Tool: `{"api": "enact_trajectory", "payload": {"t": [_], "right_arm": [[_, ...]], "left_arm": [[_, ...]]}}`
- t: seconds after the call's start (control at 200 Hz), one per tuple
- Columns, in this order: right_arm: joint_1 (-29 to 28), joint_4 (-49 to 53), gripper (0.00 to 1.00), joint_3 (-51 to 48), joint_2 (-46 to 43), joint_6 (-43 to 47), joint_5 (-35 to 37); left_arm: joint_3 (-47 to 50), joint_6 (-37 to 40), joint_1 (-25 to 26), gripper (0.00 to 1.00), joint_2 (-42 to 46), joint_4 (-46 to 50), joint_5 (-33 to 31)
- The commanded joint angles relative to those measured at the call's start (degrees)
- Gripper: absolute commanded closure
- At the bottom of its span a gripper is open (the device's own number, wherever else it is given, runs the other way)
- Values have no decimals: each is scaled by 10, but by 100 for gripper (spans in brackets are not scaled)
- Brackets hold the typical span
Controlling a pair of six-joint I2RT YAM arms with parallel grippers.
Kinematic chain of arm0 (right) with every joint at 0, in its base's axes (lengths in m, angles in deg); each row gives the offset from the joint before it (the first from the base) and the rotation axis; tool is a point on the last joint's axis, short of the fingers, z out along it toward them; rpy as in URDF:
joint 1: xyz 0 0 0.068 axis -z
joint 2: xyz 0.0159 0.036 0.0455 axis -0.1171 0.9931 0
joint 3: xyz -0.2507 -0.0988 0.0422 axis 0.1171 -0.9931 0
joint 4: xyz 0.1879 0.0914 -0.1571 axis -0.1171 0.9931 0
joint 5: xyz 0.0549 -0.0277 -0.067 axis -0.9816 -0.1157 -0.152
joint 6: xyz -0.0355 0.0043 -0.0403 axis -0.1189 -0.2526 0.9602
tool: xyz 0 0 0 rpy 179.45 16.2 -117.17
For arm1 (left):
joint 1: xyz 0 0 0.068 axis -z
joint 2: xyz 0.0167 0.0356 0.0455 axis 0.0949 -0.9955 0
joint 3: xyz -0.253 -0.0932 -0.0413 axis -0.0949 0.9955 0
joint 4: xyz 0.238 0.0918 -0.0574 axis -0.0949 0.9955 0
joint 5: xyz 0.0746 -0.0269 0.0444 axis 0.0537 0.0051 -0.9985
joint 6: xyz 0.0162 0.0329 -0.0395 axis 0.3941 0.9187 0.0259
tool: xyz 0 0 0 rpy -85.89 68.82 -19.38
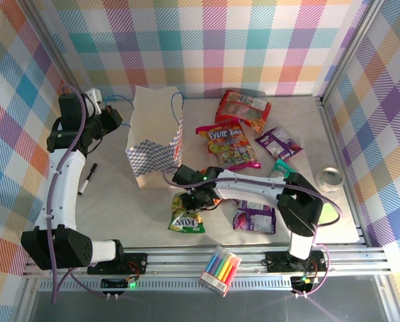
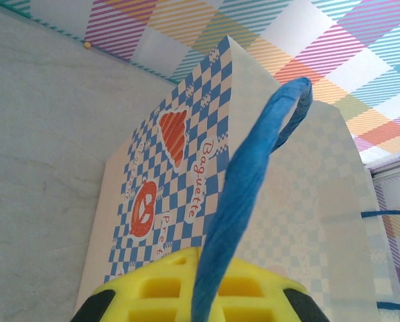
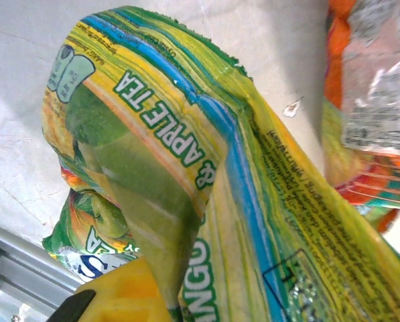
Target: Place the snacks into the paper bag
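Upper left, left gripper (image 2: 201, 298) clamps the paper bag (image 1: 153, 144) handle (image 2: 253, 174); centre, right gripper (image 1: 198, 199) pinches green packet (image 3: 186, 168), purple packet (image 1: 254, 218) beside.

Lab-style robot test cell (plaid backdrop walls (image 1: 253, 40), aluminium frame rail (image 1: 206, 253))

The paper bag (image 1: 153, 144) is tan with a blue-and-white checked band, orange-red logos and a blue cord handle (image 2: 240, 194). The green-and-yellow packet (image 3: 206, 174) carries a blue stripe and green lettering. The red-orange packet (image 1: 243, 107), the pink-edged multicoloured packet (image 1: 230, 144), a purple packet (image 1: 278, 142) and a teal packet (image 1: 282, 168) show bright on the pale grey surface (image 1: 112, 215). The pen (image 1: 87, 179) is black, the markers (image 1: 221, 268) rainbow-coloured, the walls (image 1: 253, 40) pastel plaid, the jaws yellow.
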Motion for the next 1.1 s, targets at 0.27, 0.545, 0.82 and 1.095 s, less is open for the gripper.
{"api": "enact_trajectory", "payload": {"t": [0.27, 0.545, 0.82, 1.095], "right_arm": [[-1, 57, 92, 77, -65, 45, 48], [-1, 90, 91, 107, -131, 69, 86], [-1, 101, 90, 143, -175, 109, 126], [-1, 92, 89, 199, -186, 164, 140]], "left_arm": [[-15, -12, -8, 88, -8, 5, 23], [-24, -14, -8, 87, -6, 8, 22], [-37, -14, -8, 87, -13, 15, 27], [-41, -17, -8, 87, -14, 10, 32]]}}
